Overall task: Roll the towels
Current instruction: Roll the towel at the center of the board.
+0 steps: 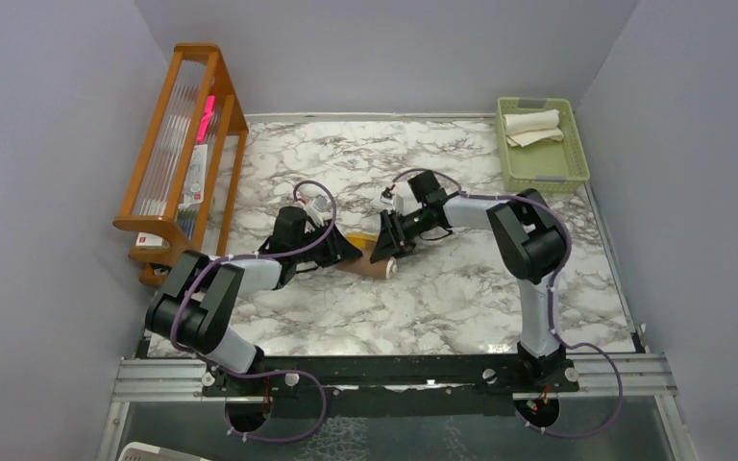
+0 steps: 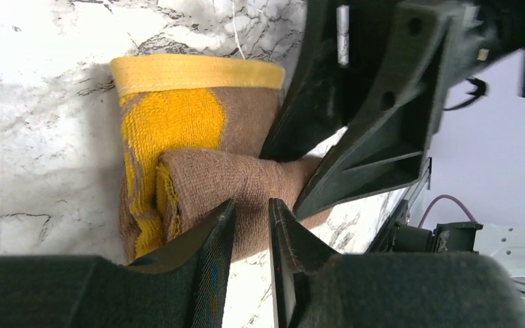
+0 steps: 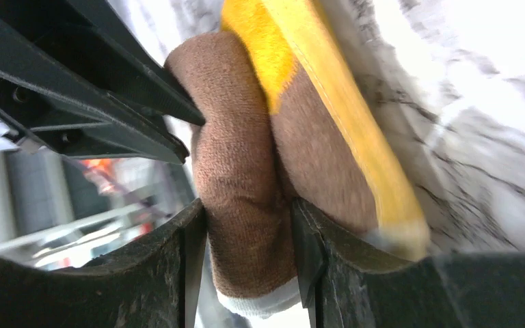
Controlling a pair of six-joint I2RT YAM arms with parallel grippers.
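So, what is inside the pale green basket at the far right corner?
A cream-white towel, loosely bundled, lies at the far end of the basket; the near half shows bare floor. Whatever is beneath that towel is covered.

Between the matt black plastic fingers [image 3: 171,260] of the right pincer [image 3: 249,219]: brown rolled terry-cloth towel [image 3: 239,157], short-napped, fuzzy, dull. Just beyond it, mustard yellow terry-cloth towel [image 3: 263,48], looped and rough, with a flatter, smoother woven hem. On the left pincer [image 2: 251,205], finely ribbed pads [image 2: 212,260]. Under both, white-and-grey marble-look tabletop [image 1: 442,288], smooth, faintly glossy. Well behind the right pincer, pale green slotted plastic basket [image 1: 541,158] with cream-white cloth towel [image 1: 530,125]. Left of the left pincer, orange-brown varnished wooden rack [image 1: 197,50], shiny.
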